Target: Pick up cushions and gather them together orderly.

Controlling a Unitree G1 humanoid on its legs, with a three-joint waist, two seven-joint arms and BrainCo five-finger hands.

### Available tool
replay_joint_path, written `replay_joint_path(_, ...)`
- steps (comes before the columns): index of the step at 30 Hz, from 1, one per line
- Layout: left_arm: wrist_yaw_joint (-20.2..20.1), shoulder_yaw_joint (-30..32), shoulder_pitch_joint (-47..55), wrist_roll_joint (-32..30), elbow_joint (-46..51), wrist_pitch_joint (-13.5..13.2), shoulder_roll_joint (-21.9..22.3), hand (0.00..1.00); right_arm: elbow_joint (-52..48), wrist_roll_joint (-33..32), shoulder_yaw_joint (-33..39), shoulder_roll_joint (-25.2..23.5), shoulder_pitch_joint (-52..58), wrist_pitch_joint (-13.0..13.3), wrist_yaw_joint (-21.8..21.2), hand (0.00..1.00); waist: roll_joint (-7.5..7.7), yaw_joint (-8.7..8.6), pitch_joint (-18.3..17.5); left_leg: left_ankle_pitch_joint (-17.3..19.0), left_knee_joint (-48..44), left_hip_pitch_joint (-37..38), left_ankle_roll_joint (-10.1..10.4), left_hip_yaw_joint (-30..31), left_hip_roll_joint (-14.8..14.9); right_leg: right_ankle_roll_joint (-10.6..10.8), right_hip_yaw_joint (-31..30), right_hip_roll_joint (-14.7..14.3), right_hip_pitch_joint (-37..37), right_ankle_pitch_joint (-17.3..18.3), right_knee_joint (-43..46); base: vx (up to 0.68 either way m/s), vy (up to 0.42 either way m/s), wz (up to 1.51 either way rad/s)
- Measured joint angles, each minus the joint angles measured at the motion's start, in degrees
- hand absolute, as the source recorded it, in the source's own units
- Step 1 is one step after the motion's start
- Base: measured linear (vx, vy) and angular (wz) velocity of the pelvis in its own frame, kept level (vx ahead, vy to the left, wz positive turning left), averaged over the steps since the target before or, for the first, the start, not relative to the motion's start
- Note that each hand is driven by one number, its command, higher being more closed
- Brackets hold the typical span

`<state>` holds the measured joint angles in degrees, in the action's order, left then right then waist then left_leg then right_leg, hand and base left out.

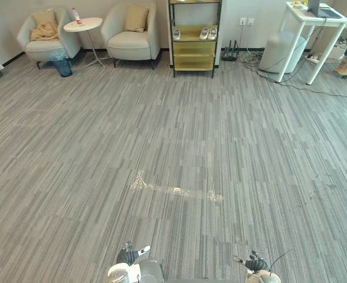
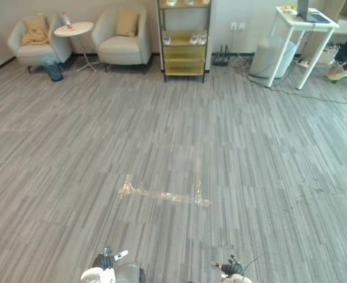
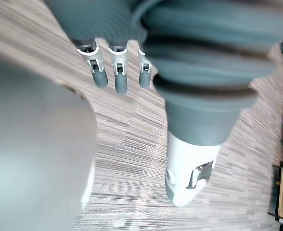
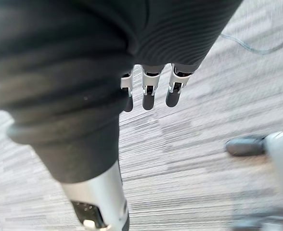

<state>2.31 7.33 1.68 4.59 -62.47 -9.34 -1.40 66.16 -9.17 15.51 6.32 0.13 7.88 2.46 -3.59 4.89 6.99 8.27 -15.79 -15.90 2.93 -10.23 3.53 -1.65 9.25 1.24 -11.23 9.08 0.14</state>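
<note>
Robot stands mid-room, well apart from the seating at the far wall.

Left hand (image 3: pixel 120 79): fingers straight and slack, pointing at the floor, holding nothing. Right hand (image 4: pixel 150 96): the same, fingers loosely spread, empty. Both hang low at the robot's sides. This reads as a walking posture, since nothing is within reach to grasp.

Task items: two tan cushions. Left cushion (image 1: pixel 43 26) slumps, creased, against the back of the left armchair (image 1: pixel 41 52). Right cushion (image 1: pixel 136 17) stands squarer and upright in the right armchair (image 1: pixel 129 42). Both look soft and fabric-covered, likely to give under the fingers.

Chairs: rounded, pale upholstery. A round white side table (image 1: pixel 84 25) with a bottle (image 1: pixel 76 15) sits between them.

Carpet (image 1: pixel 173 118): grey, striped, low pile. Shiny crinkled tape (image 1: pixel 176 191) lies on it ahead of the robot, possibly a position mark.

Judgement: gathering not begun; the approach comes first.
</note>
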Motion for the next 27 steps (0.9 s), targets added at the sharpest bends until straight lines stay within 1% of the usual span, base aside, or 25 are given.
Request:
replay_joint_path(1,0.03,-0.04,-0.02,0.11,0.24,-0.03,-0.02,0.0,0.09,0.0,-0.09,0.15,0.14,-0.01,0.1,0.0,0.07,1.13,-0.25,-7.08,3.33,0.05,-0.24,1.76,-0.94,1.01,-0.61,-0.02,-1.24,1.77,-0.48,0.45,0.16,-0.19)
replay_joint_path(2,-0.02,-0.23,-0.07,0.03,0.33,0.0,-0.07,0.0,0.08,0.03,-0.16,-0.27,0.06,-0.01,0.12,0.0,0.63,1.31,-0.47,-9.0,2.92,0.02,-2.19,1.82,-1.69,1.4,-0.85,0.38,-1.47,2.89,-0.14,0.49,0.166,-0.11)
replay_joint_path(3,-0.13,-0.5,-0.42,-0.11,0.7,0.07,-0.9,0.0,0.0,0.08,-0.16,-1.81,-0.3,0.0,0.14,0.0,2.41,1.39,-0.99,-7.85,1.18,-0.05,-4.49,1.51,-3.73,2.09,-0.88,2.59,-2.0,5.48,2.4,0.42,0.111,0.06)
replay_joint_path(4,-0.12,-0.56,-0.43,-0.14,0.79,0.11,-1.22,0.0,-0.01,0.08,-0.15,-2.15,-0.03,0.03,0.14,0.0,3.13,1.26,-1.18,-6.99,0.77,-0.02,-4.7,1.51,-4.25,2.15,-0.97,3.02,-1.79,5.88,3.67,0.68,0.129,0.11)
replay_joint_path(5,-0.09,-1.02,-0.77,-0.11,0.8,0.64,-1.65,0.0,-0.21,0.13,-0.48,-2.99,0.74,0.05,-0.03,0.0,4.21,1.32,-1.64,-3.95,-0.86,1.29,-5.91,1.3,-5.18,2.76,-1.6,4.59,1.93,6.74,14.98,0.57,0.103,0.05)
replay_joint_path(6,-0.07,-1.6,-0.85,-0.07,0.7,0.81,-1.95,0.0,-0.12,0.17,-0.44,-3.25,0.91,0.06,-0.08,0.0,4.34,1.34,-1.56,-3.29,-1.2,2.2,-6.0,1.17,-5.21,3.17,-2.15,4.92,3.5,6.54,20.14,0.66,0.144,-0.01)
replay_joint_path(8,-0.1,-2.94,-1.16,-0.07,0.27,1.31,-2.58,0.0,-0.07,0.33,-0.59,-4.33,0.99,-0.01,-0.31,0.0,4.87,1.21,-0.88,0.53,-1.16,8.68,-6.14,1.26,-5.45,12.04,-4.65,7.18,13.3,2.6,46.67,0.57,0.133,-0.03)
replay_joint_path(9,-0.07,-3.45,-1.11,-0.06,-0.26,1.33,-2.65,0.0,-0.18,0.42,-0.57,-3.94,0.95,0.06,-0.28,0.0,4.77,1.2,-0.79,1.39,-0.38,11.92,-6.09,1.33,-5.45,11.13,-3.58,7.95,15.11,3.11,52.22,0.52,0.092,-0.03)
replay_joint_path(10,-0.08,-3.95,-1.03,-0.05,-0.42,1.33,-2.71,0.0,-0.18,0.47,-0.58,-3.8,0.99,0.05,-0.27,0.0,4.64,1.21,-0.68,1.53,0.34,13.67,-6.07,1.4,-5.43,10.46,-3.01,8.31,15.56,3.49,53.32,0.51,0.064,0.0)
replay_joint_path(11,-0.07,-4.71,-0.81,-0.02,-0.74,1.31,-2.52,0.0,-0.17,0.57,-0.58,-3.39,1.11,0.09,-0.31,0.0,3.51,1.0,-0.18,1.63,4.41,20.54,-5.93,1.58,-4.64,7.05,1.18,9.26,16.62,5.65,51.62,0.39,0.03,0.03)
replay_joint_path(12,-0.06,-4.69,-0.87,-0.02,-0.79,1.3,-2.42,0.0,-0.19,0.62,-0.61,-3.34,1.06,0.12,-0.32,0.0,3.44,0.99,-0.21,1.68,5.58,22.19,-5.85,1.6,-4.19,6.26,2.73,9.28,17.29,6.21,49.48,0.42,0.009,0.06)
replay_joint_path(13,-0.04,-4.61,-0.95,-0.01,-0.82,1.29,-2.36,0.0,-0.21,0.79,-0.64,-3.36,0.93,0.14,-0.38,0.0,3.46,0.99,-0.22,1.79,6.59,23.58,-5.74,1.85,-3.74,5.94,4.13,9.18,18.37,6.56,46.42,0.38,-0.039,0.17)
replay_joint_path(14,-0.05,-4.43,-1.1,-0.01,-0.87,1.25,-2.21,0.0,-0.28,1.27,-0.65,-3.25,0.82,0.36,-0.61,0.0,3.12,0.57,-0.28,3.09,7.22,24.88,-5.35,2.97,-2.39,5.55,5.45,8.06,20.4,6.72,38.88,0.55,-0.126,0.33)
replay_joint_path(15,-0.09,-4.4,-1.15,-0.03,-1.1,1.23,-2.25,0.0,-0.26,1.9,-0.62,-3.07,0.69,0.61,-0.85,0.0,3.09,0.25,-0.23,4.32,7.36,25.51,-4.73,4.21,-1.43,5.71,4.48,6.67,22.34,5.38,29.71,0.42,-0.12,0.36)
replay_joint_path(16,-0.08,-4.41,-1.17,-0.03,-1.27,1.25,-2.24,0.0,-0.12,1.95,-0.6,-3.0,0.67,0.58,-0.94,0.0,3.14,0.21,-0.16,4.51,7.44,25.65,-4.62,4.62,-1.25,5.75,3.77,6.29,22.82,4.57,26.91,0.35,-0.129,0.38)
replay_joint_path(17,-0.09,-4.37,-0.98,-0.04,-1.55,1.26,-2.27,0.0,0.04,1.97,-0.53,-2.82,0.99,0.52,-1.17,0.0,3.22,0.07,-0.18,4.86,7.6,25.89,-4.22,5.57,-0.91,5.83,0.62,5.28,23.88,1.58,20.0,0.33,-0.18,0.58)
replay_joint_path(18,-0.04,-3.72,-0.35,-0.03,-1.79,1.25,-2.41,0.0,-0.22,1.77,0.22,-2.57,1.39,0.62,-1.34,0.0,3.5,-0.56,-0.29,6.2,7.21,26.39,-2.38,7.37,-1.03,6.07,-3.67,4.63,23.77,-4.92,12.09,0.51,-0.317,0.94)
replay_joint_path(19,0.04,-1.59,0.14,0.05,-1.76,1.22,-2.35,0.0,-0.18,1.88,0.23,-2.29,1.98,0.57,-1.36,0.0,4.58,-1.25,-0.59,9.17,5.95,28.3,-1.21,9.41,-1.17,4.62,-4.26,5.01,22.91,-9.28,11.86,0.42,-0.276,0.85)
replay_joint_path(20,0.12,-1.26,0.52,0.08,-1.81,1.22,-2.35,0.0,-0.17,1.75,0.24,-2.29,2.11,0.51,-1.39,0.0,4.7,-1.29,-0.65,9.8,5.57,28.45,-0.8,9.63,-1.17,4.88,-4.7,4.98,22.9,-11.29,12.46,0.45,-0.332,0.63)
replay_joint_path(21,0.28,0.32,1.36,0.11,-1.64,1.07,-0.77,0.0,-0.14,1.88,-0.09,-1.67,1.89,0.48,-1.38,0.0,2.37,-1.17,-1.55,10.66,1.44,28.33,-0.22,10.6,1.18,4.05,-3.05,3.75,22.88,-8.25,16.58,0.42,-0.313,0.46)
replay_joint_path(22,0.3,0.77,1.72,0.18,-0.94,0.89,0.14,0.0,-0.36,1.91,-0.22,-1.65,2.04,0.67,-1.39,0.0,2.07,-1.43,-2.13,10.54,-9.85,22.96,-0.11,10.99,2.47,3.69,-1.0,3.37,21.99,-5.76,16.53,0.49,-0.384,0.49)
replay_joint_path(23,0.29,1.06,1.28,0.21,-0.52,0.92,0.3,0.0,-0.51,1.72,-0.55,-1.4,2.12,0.7,-1.37,0.0,1.18,-1.51,-2.32,9.92,-15.54,20.25,0.85,10.74,3.3,3.54,-0.15,2.91,21.22,-4.96,16.36,0.38,-0.307,0.5)
replay_joint_path(24,0.23,2.34,1.25,0.28,0.05,0.93,1.15,0.0,-1.54,1.51,-1.6,-1.01,2.41,0.63,-1.35,0.0,-0.21,-1.46,-1.9,6.35,-26.68,15.02,1.27,9.03,5.85,2.69,0.81,1.38,19.39,-3.56,15.95,0.38,-0.282,0.28)
replay_joint_path(25,0.28,2.83,1.24,1.32,0.04,0.77,1.47,0.0,-1.67,1.08,-2.6,-0.66,2.71,0.6,-1.28,0.0,-0.84,-1.25,-1.39,2.25,-35.63,10.86,0.55,5.74,9.06,1.55,1.17,0.38,16.12,-2.72,14.36,0.47,-0.288,0.19)
replay_joint_path(27,0.19,2.18,1.28,1.54,-0.13,0.67,0.64,0.0,-1.11,-0.17,-2.29,-0.81,2.62,0.59,-1.14,0.0,-0.42,-1.21,-1.14,4.53,-37.89,8.38,0.23,1.91,10.37,0.97,1.46,0.54,11.7,-2.38,11.47,0.38,-0.204,0.07)
